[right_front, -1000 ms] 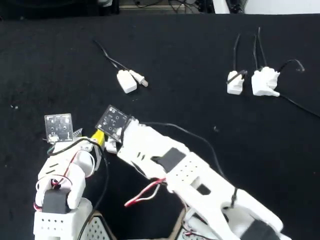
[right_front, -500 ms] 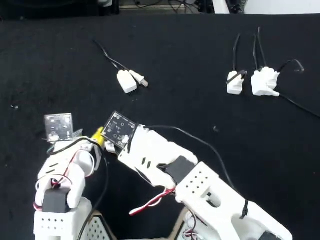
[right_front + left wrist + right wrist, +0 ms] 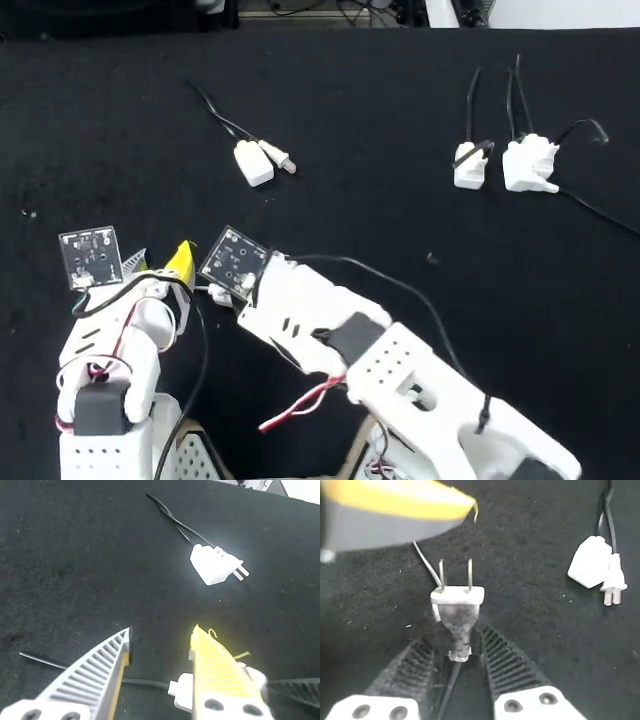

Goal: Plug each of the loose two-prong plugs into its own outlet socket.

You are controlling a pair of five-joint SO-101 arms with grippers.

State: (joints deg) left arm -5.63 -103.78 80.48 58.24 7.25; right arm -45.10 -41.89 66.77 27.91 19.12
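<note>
- The black bench carried white sockets with cords at upper right of the high view.
- The right gripper, reaching in from the lower right of the high view, was clenched on a plug by its body, with the prongs free.
- The left gripper stood released and empty just beside it.
- A socket lay at upper left, with a second plug loose against it.
- The plug looked light, stiff and slick, so it was probably best held by the body sides; its cord might drag.

Left fingers crowd space ahead of plug; table beyond free.
</note>
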